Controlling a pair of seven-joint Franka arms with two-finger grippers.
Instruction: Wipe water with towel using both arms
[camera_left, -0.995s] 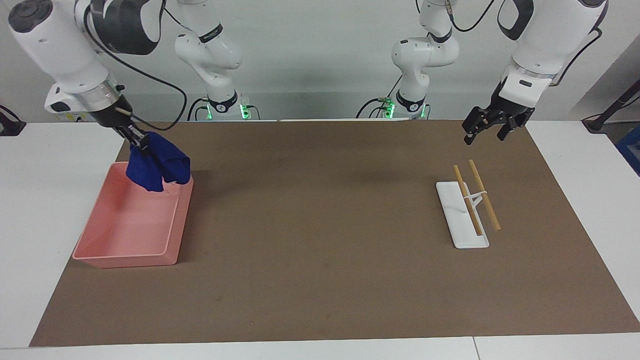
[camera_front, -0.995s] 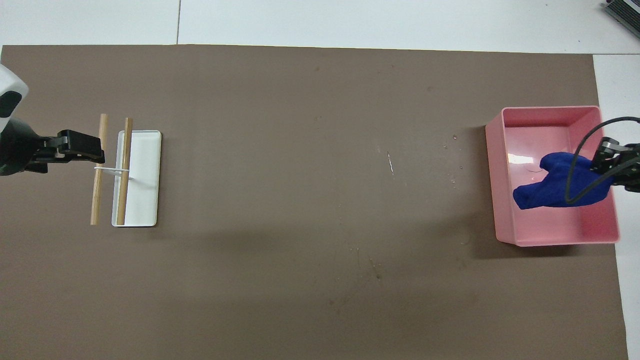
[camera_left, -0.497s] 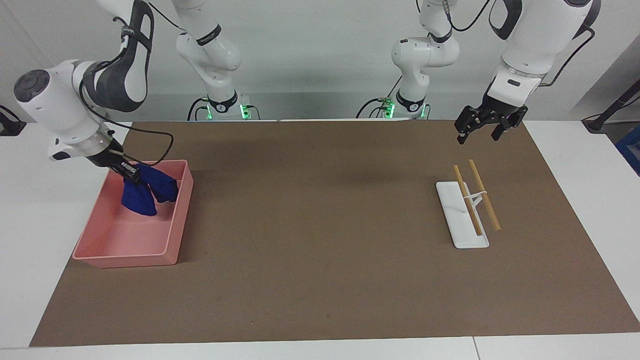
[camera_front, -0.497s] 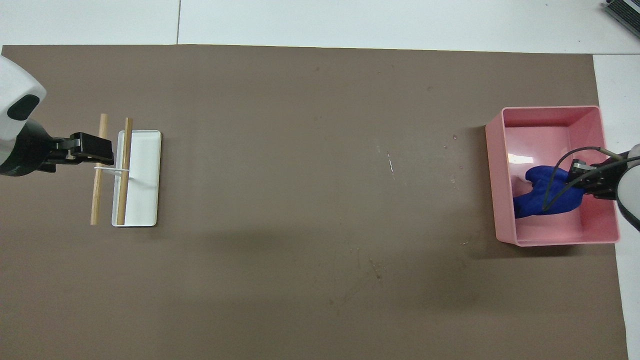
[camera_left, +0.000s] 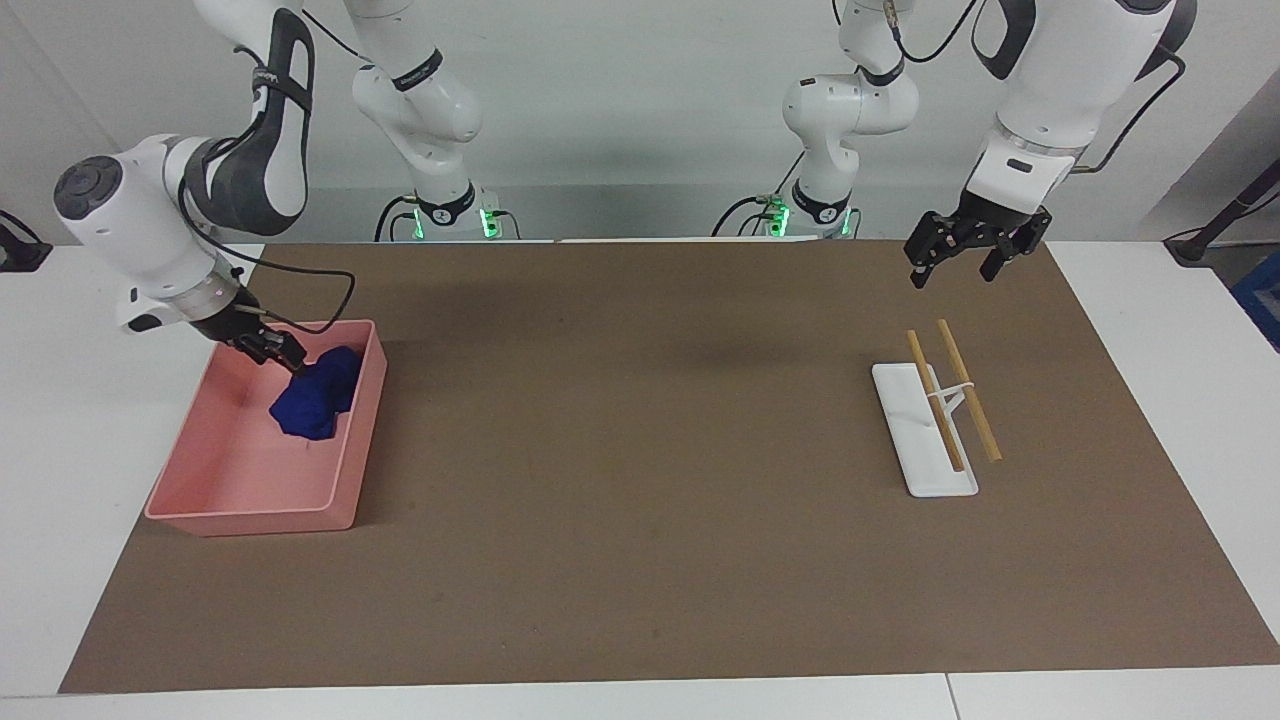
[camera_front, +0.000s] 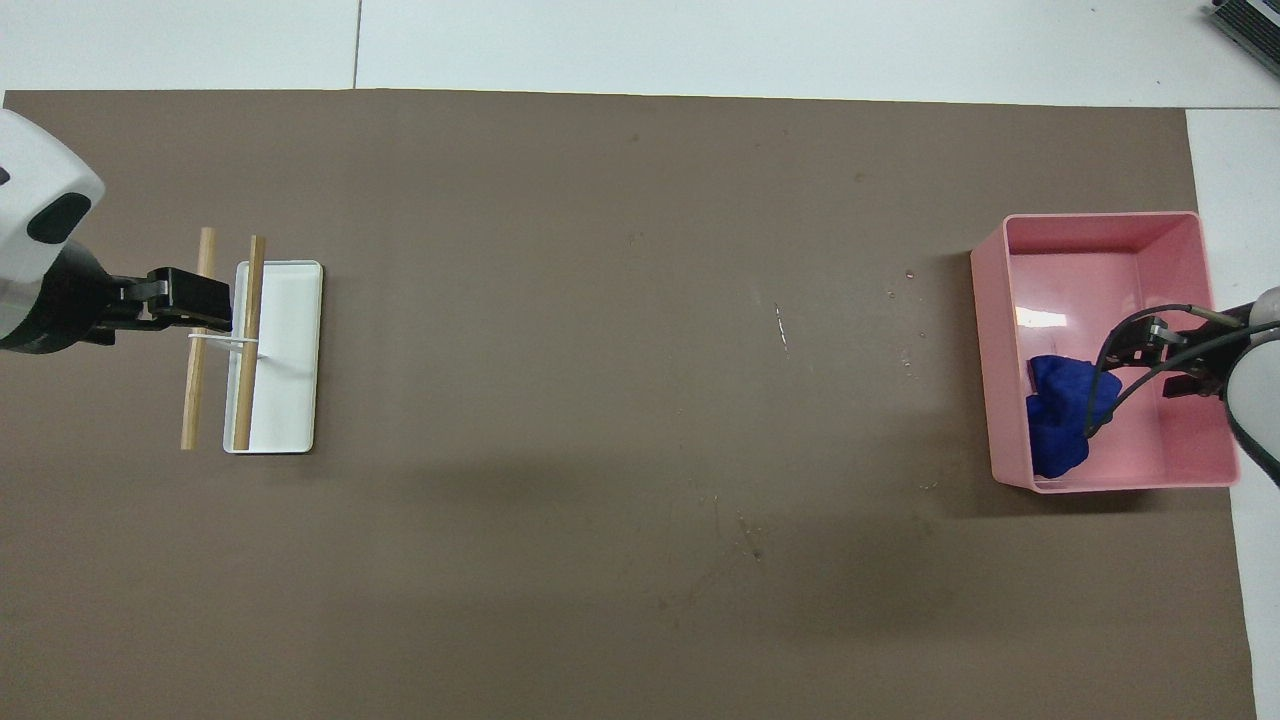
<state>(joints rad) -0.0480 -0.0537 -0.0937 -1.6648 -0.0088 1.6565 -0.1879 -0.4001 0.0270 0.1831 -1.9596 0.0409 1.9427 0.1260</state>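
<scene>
The blue towel (camera_left: 314, 398) lies crumpled inside the pink tray (camera_left: 250, 515), against the wall toward the table's middle; it also shows in the overhead view (camera_front: 1060, 410). My right gripper (camera_left: 282, 357) is above the tray near the towel's upper edge, its fingers apart and off the cloth; it shows in the overhead view (camera_front: 1128, 360) too. My left gripper (camera_left: 960, 262) hangs open and empty in the air over the mat by the rack, as the overhead view (camera_front: 195, 305) also shows. Tiny water droplets (camera_front: 908, 274) dot the mat beside the tray.
A white rack (camera_left: 925, 440) with two wooden sticks (camera_left: 968, 390) stands toward the left arm's end of the table. A thin pale streak (camera_front: 782, 330) marks the brown mat (camera_left: 640, 560) near its middle. White table borders the mat.
My right gripper came down over the tray with the hanging towel. The towel now lies in a heap and the fingers are off it. My left gripper barely moved.
</scene>
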